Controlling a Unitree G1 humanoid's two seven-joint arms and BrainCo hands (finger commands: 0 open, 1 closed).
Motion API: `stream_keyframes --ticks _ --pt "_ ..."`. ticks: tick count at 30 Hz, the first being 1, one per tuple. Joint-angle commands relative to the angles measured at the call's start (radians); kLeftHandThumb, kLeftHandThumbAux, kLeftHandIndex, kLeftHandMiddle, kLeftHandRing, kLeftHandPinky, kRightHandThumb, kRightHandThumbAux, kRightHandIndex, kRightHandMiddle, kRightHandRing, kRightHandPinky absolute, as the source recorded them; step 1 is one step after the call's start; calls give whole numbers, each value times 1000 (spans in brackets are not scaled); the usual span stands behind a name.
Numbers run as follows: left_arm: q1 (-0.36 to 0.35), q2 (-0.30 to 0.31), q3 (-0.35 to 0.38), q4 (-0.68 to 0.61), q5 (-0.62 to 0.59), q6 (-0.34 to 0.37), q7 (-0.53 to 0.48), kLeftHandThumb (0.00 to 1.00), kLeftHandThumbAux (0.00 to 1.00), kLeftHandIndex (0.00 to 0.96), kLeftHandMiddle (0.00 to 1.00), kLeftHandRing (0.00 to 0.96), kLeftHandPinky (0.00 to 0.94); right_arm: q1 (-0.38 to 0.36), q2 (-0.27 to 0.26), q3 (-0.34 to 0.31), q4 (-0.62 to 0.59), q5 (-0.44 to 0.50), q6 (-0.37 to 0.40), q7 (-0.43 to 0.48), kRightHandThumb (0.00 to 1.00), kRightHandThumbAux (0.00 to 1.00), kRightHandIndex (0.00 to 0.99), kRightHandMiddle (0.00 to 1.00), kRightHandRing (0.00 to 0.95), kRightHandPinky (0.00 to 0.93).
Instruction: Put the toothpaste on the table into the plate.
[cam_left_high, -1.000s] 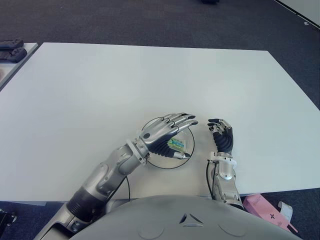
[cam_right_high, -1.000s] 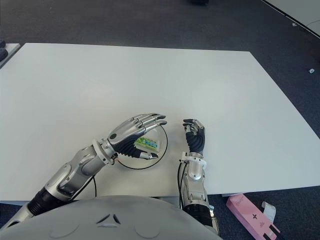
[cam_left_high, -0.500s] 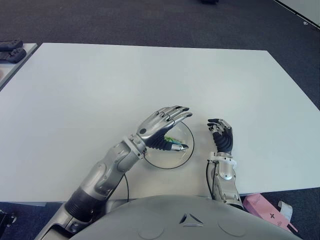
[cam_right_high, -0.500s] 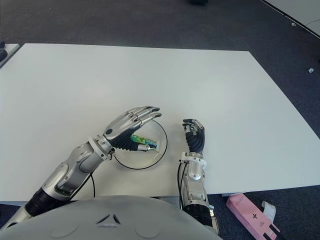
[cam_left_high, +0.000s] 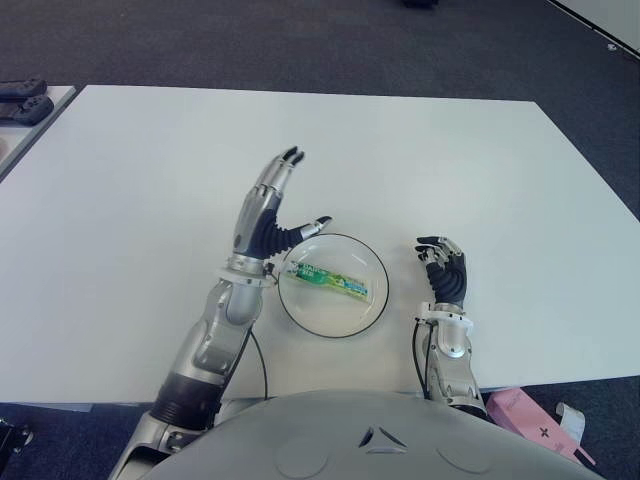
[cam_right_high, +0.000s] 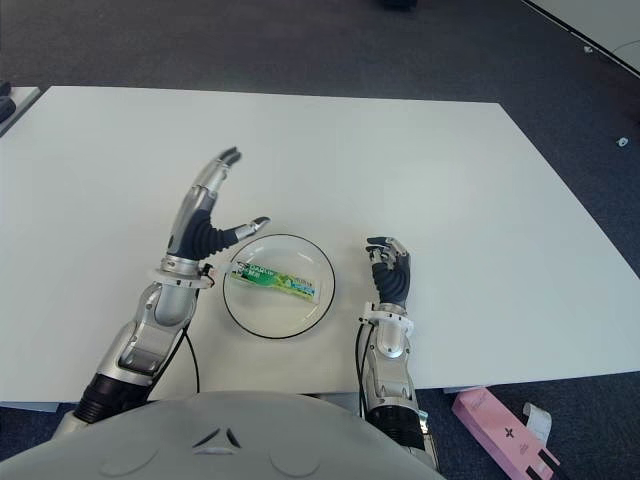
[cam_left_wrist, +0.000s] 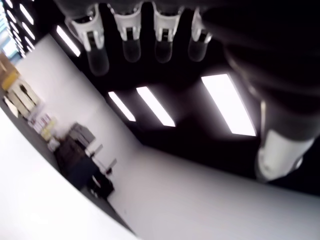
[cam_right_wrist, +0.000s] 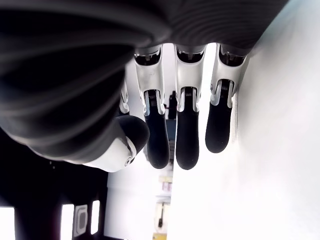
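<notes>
Counter (cam_left_high: 450, 150): a white rectangular surface that fills most of both eye views, with dark carpet (cam_left_high: 300, 40) beyond its far edge and along the right side.

Left arm (cam_left_high: 215, 340): it reaches up from the near edge of the counter and ends just left of the plate.

Left hand (cam_left_high: 268, 215): raised upright at the left rim of the plate, palm turned toward the plate. The four fingers (cam_left_high: 280, 175) are straight and extended away from the robot; the thumb is spread out to the right, its tip over the plate's far-left rim. The hand is wide and holds nothing. The left wrist view shows the extended fingers (cam_left_wrist: 131, 37) against ceiling lights, with nothing between them.

Plate (cam_left_high: 368, 315): a round, clear dish with a dark rim, near the counter's front edge, between the two hands.

Right hand (cam_left_high: 444, 272): shows just right of the plate, apart from it. Its fingers (cam_right_wrist: 186, 132) are loosely bent and hold nothing.

Pink box (cam_left_high: 525, 415): lies on the floor below the counter's near right corner.

Toothpaste (cam_left_high: 326, 279): a small green and white tube lying flat inside the plate, slanted across its middle, clear of both hands.

Dark objects (cam_left_high: 22, 100): on a separate surface at the far left edge.
</notes>
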Motion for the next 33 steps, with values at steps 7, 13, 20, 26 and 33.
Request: stream_keyframes --ticks 7,13,20,26,33 --pt "20 -103 127 53 -176 81 33 10 961 293 316 264 255 1 -3 4 41 -4 4 2 720 732 423 430 427 415" --pt "-21 -77 216 188 -294 36 13 17 994 386 395 350 388 -2 -4 3 37 -7 13 -1 722 732 423 436 428 419" --pt "-26 -38 260 300 -370 -58 -10 1 988 441 429 413 434 -4 -2 4 34 -8 6 -5 722 732 422 439 432 422" --pt "-34 -16 266 383 -405 -141 -37 0 947 451 435 434 437 -6 -8 6 36 -15 -5 -6 724 732 422 443 424 416" --pt "-29 -16 258 456 -428 -211 -61 0 937 464 443 445 444 -8 -15 7 31 -22 -5 -6 725 732 422 440 417 414"
